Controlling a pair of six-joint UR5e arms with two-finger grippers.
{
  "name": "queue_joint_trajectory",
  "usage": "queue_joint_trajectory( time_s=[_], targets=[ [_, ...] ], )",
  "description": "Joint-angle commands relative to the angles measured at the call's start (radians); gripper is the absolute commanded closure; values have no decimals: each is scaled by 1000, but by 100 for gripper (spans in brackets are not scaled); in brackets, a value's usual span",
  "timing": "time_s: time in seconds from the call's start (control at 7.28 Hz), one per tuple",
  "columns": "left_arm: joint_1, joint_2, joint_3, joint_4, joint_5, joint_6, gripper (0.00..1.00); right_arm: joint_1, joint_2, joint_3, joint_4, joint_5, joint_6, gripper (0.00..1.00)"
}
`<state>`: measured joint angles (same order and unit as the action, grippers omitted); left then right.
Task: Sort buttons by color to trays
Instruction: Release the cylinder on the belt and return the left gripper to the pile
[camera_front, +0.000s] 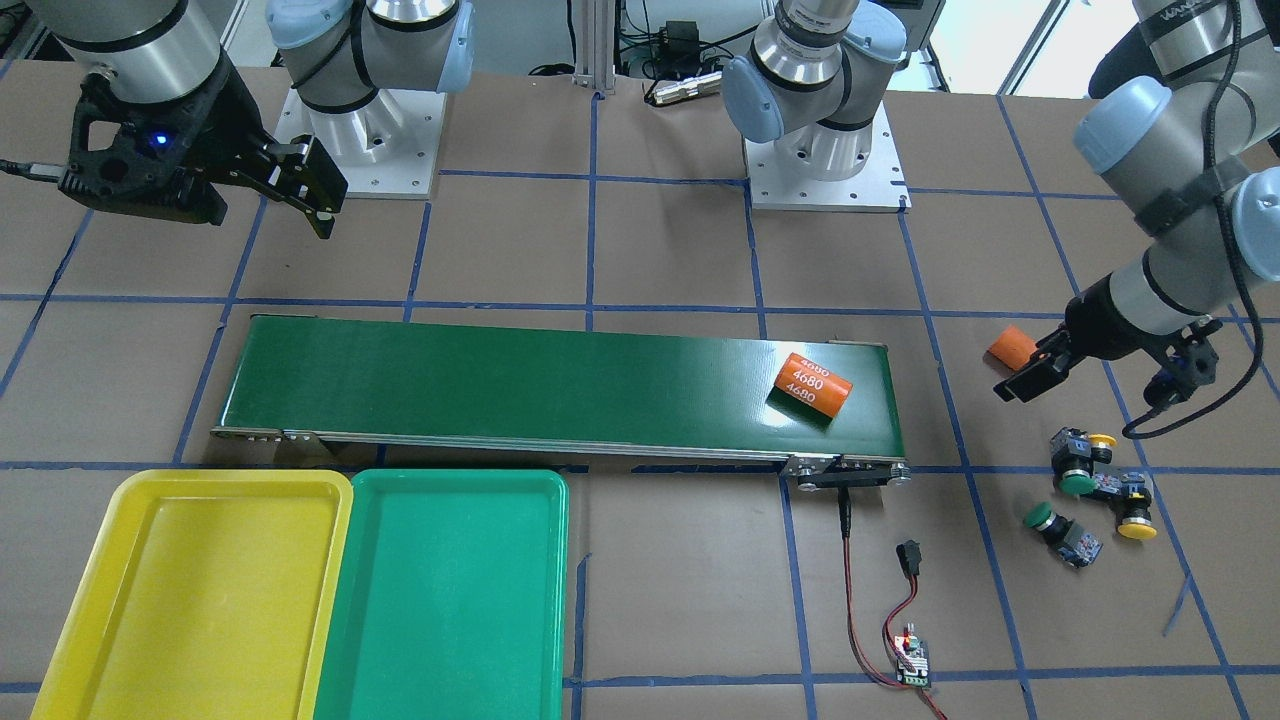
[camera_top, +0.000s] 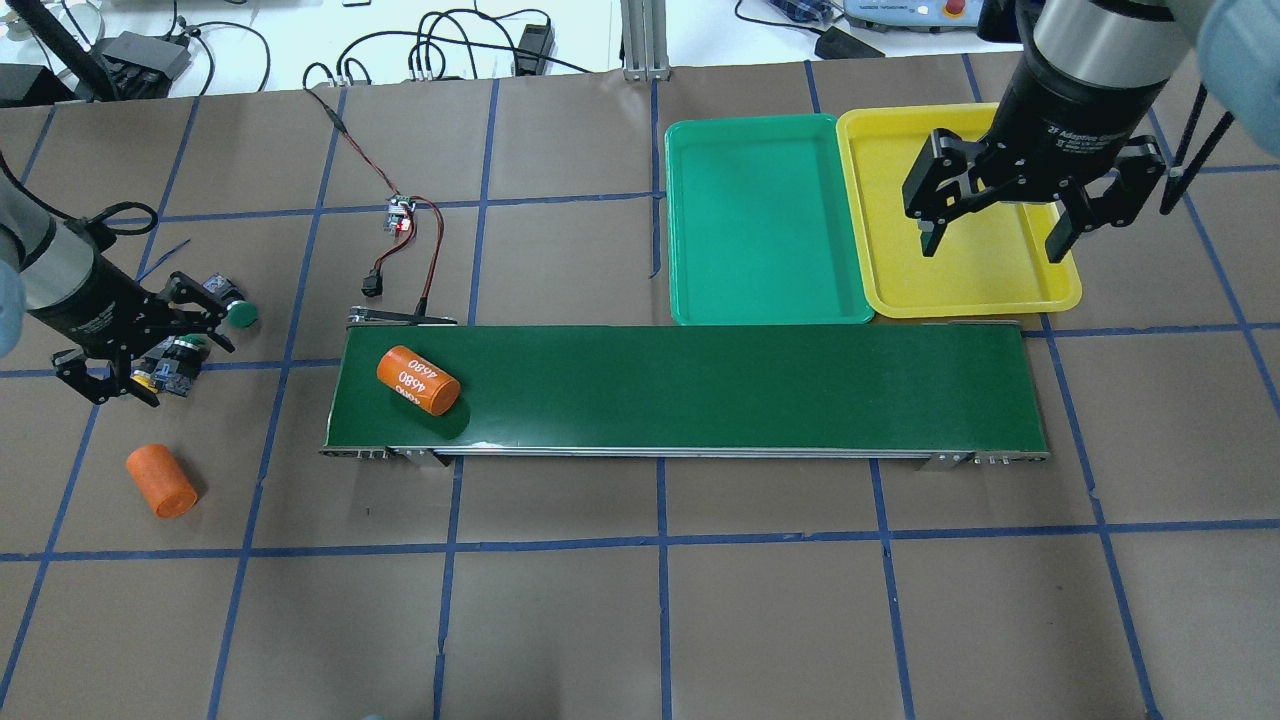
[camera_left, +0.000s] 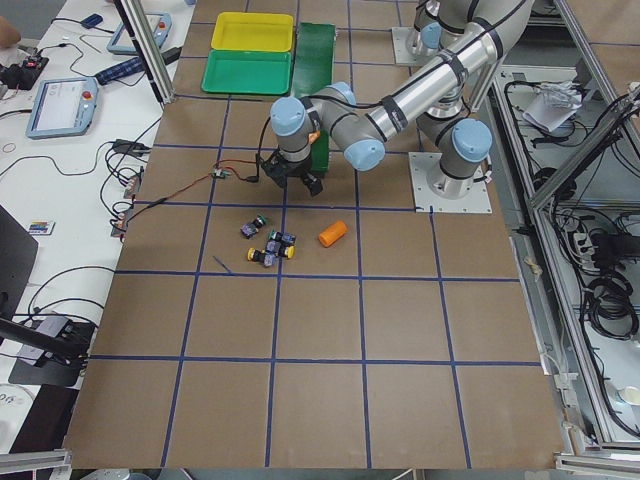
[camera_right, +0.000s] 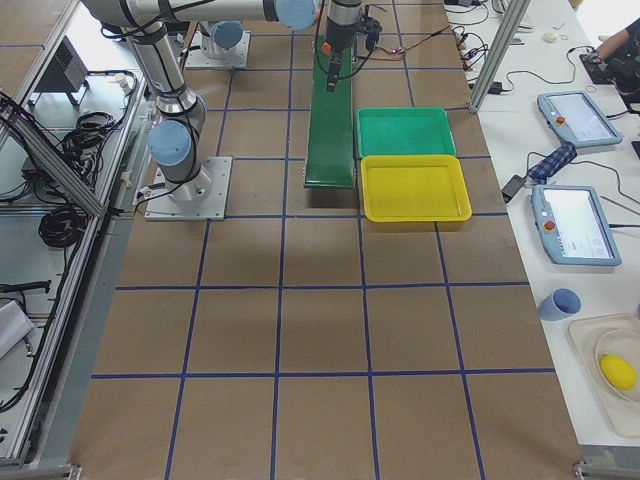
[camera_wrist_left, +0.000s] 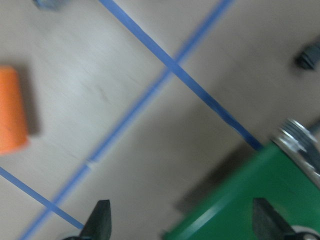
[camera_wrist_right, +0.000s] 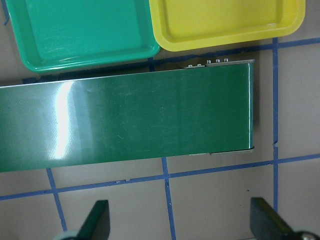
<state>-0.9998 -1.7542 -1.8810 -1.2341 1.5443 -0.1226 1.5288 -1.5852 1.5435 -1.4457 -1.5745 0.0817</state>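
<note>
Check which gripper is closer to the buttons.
Left. The left gripper hangs open just beside the buttons, past one end of the belt. The right gripper is at the belt's other end, by the trays, far from them.

The yellow tray (camera_front: 200, 600) and green tray (camera_front: 450, 600) are smooth, glossy plastic. The belt (camera_front: 520, 380) has a soft sheen; its frame (camera_front: 560, 446) is bare metal. The table (camera_front: 650, 240) is covered in matt brown paper.
</note>
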Motion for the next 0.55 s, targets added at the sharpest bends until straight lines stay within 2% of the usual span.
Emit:
queue_joint_trajectory(
  time_s=[0.0,0.14,0.41],
  targets=[
    [93,-43,-1,2,36,106,0,1,2,1,-24,4,0,0],
    [151,-85,-1,1,27,103,0,1,4,1,-24,2,0,0],
    [174,-107,-18,1,34,110,0,1,65,16,-10,-15,-26,0]
  ],
)
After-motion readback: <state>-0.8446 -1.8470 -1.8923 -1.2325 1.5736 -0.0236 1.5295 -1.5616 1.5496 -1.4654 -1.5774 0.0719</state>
